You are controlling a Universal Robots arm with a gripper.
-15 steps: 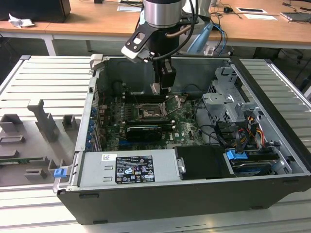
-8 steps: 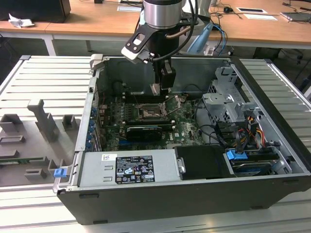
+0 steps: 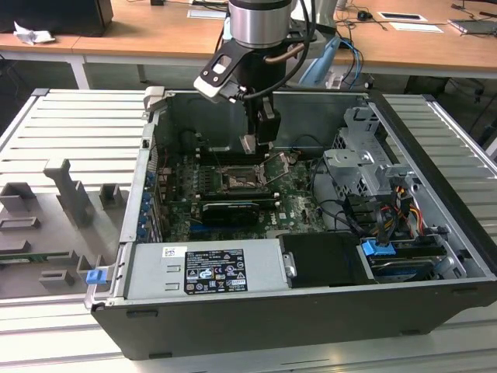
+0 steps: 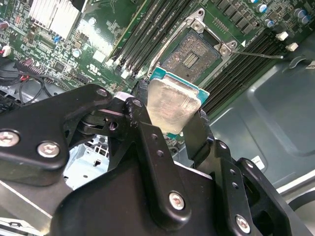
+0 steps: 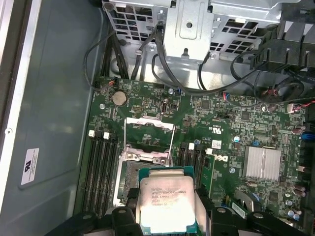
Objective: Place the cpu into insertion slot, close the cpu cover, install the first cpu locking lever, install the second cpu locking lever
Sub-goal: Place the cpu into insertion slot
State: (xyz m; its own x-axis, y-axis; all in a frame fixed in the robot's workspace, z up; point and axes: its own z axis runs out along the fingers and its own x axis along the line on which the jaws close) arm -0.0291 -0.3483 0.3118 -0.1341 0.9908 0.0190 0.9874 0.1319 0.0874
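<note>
The work surface is a pale grey metal table (image 3: 62,116) with long parallel ribs, and on its part at the exterior view's left stand several grey holder blocks (image 3: 70,190). Behind it run wooden desks (image 3: 155,35) on a white frame (image 3: 78,70), carrying a dark box (image 3: 54,15), a crumpled white paper (image 3: 33,34) and flat paper sheets (image 3: 419,26). The light is even and bright, without hard shadows.
</note>
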